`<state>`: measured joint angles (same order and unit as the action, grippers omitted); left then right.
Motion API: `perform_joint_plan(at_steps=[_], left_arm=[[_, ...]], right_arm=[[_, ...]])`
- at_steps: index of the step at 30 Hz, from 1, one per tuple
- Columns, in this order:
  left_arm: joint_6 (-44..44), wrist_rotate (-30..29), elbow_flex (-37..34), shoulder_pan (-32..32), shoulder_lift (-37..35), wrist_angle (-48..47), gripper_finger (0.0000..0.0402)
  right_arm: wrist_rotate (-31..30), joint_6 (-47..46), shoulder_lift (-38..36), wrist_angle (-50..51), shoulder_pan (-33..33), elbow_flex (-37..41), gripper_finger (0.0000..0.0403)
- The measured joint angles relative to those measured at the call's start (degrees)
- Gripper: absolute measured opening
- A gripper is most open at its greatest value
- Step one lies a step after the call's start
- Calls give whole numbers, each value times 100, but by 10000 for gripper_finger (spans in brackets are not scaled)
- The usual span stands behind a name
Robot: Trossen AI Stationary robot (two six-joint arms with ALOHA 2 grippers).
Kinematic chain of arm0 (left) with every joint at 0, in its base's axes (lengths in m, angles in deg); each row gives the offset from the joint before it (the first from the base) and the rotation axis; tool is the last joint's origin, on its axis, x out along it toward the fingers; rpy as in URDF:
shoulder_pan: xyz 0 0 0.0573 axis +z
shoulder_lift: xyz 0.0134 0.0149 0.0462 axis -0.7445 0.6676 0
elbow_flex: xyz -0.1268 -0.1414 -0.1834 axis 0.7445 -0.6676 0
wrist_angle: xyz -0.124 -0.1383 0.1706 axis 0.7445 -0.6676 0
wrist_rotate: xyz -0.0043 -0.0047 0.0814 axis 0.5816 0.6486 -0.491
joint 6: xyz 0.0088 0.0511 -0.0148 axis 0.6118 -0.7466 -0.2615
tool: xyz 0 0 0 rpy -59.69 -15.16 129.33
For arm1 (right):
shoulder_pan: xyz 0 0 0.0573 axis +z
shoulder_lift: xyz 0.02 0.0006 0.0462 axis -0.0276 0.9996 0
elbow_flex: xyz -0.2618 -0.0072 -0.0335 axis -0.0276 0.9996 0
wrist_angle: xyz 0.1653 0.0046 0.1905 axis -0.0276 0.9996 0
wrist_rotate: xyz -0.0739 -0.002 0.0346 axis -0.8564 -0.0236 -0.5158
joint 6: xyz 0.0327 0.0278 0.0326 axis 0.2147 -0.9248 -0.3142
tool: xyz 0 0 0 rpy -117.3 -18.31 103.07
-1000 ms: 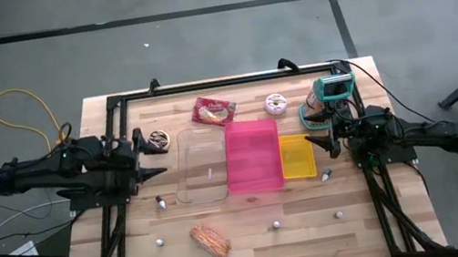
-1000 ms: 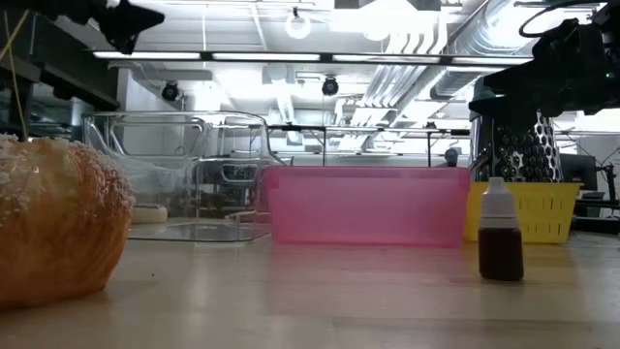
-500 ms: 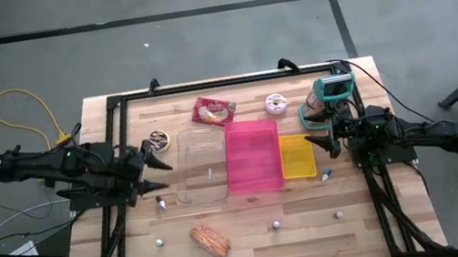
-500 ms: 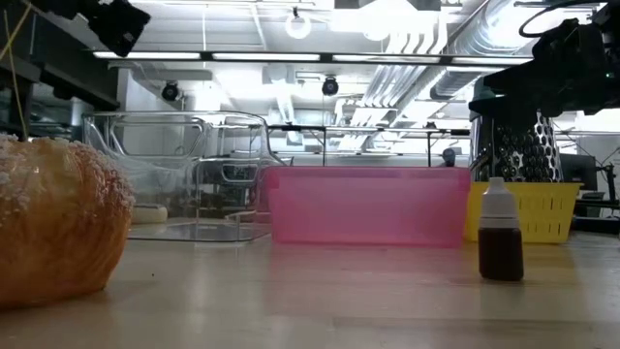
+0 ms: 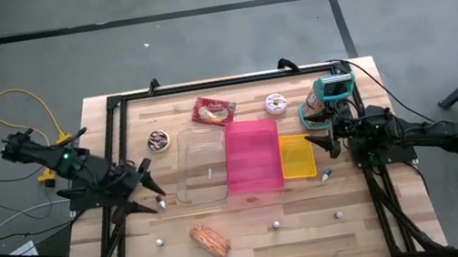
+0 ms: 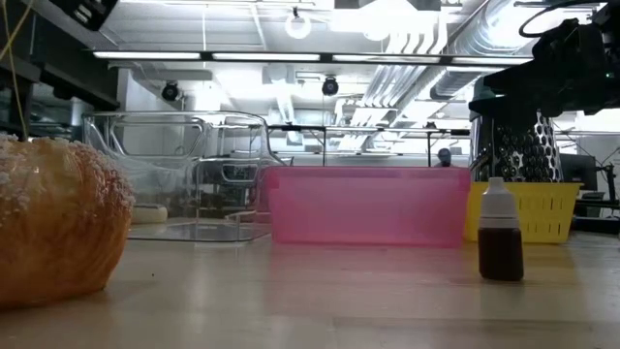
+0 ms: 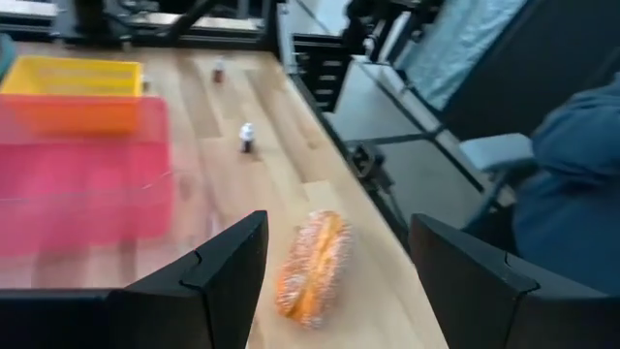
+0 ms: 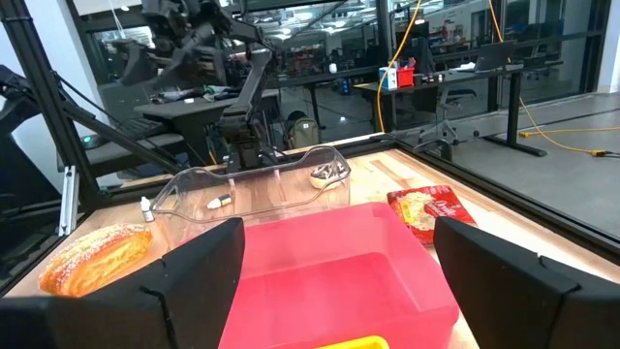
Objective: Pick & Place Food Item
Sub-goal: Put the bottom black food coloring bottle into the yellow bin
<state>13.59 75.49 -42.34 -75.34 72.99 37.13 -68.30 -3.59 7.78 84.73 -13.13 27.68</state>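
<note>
Worktop [image 5: 256,239] is light wood planks with a black tube frame round the work area, standing on a grey concrete floor [image 5: 197,41]; a yellow cable [image 5: 17,97] loops on the floor off the left side. Food item, a sugar-dusted pastry [image 5: 210,239], lies on bare wood at the near edge, apart from everything else. Mid-worktop, side by side and touching: clear plastic bin [image 5: 200,165], pink bin [image 5: 253,155], yellow basket [image 5: 297,155]. Behind them a red snack packet [image 5: 212,110], a frosted donut [image 5: 276,103] and a small dark round item [image 5: 158,140]. A small dropper bottle [image 6: 501,231] stands near the yellow basket. Left gripper [image 5: 150,180] sits over the left side of the worktop, just left of the clear bin, jaws spread and empty, aimed toward the pastry, which shows between its fingers in the left wrist view. Right gripper [image 5: 316,145] parked at the yellow basket's right edge, jaws wide apart, nothing held. Room behind: bright ceiling strip lights [image 6: 291,55], exposed ducts, desks and racks; a person's blue sleeve [image 7: 572,184] beside the worktop.
</note>
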Motion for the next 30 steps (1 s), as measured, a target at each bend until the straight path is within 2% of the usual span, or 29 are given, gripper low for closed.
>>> perform_joint_plan(at_steps=[11, 18, 24, 30], left_arm=[[-21, -1, 83, -891, 17, -4, 246], [311, -140, 91, -1180, 17, -50, 246], [294, -444, 435, -1196, 251, -836, 246], [104, -629, 913, -1196, 929, -1430, 246]], right_arm=[[0, 0, 0, 0, 2, 0, 325], [0, 0, 0, 0, 2, 0, 325], [2, -2, -1, 0, 0, 0, 325], [0, -2, 0, 0, 2, 0, 325]])
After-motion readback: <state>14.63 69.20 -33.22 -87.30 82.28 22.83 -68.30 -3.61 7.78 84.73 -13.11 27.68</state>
